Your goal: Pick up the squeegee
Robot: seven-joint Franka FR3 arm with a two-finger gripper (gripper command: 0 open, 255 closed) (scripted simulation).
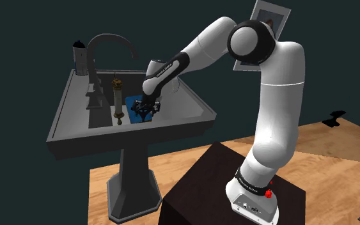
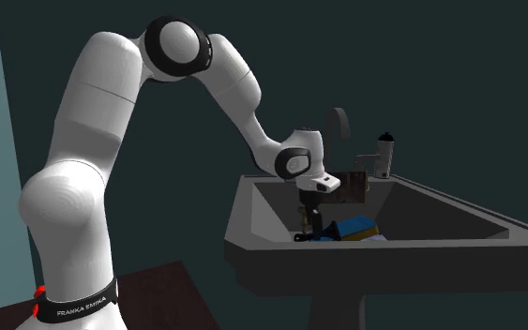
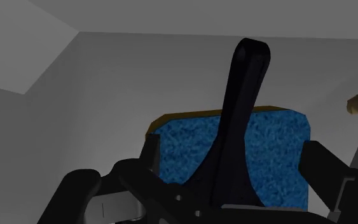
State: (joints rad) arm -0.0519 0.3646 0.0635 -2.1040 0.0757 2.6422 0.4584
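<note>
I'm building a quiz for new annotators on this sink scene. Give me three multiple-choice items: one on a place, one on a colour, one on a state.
1. Where does the squeegee lie?
A. on the floor
B. in the sink, over the sponge
C. on the robot's stand

2. What colour is the sponge's top face?
A. red
B. white
C. blue

3. How do the fingers of the gripper stand?
A. open, either side of the squeegee's handle
B. shut, meeting on nothing
C. clasping a towel

Answers:
1 B: the black handle runs across the sponge inside the basin.
2 C: the wrist view shows a blue face.
3 A: both fingers stand apart, with gaps to the handle.
</note>
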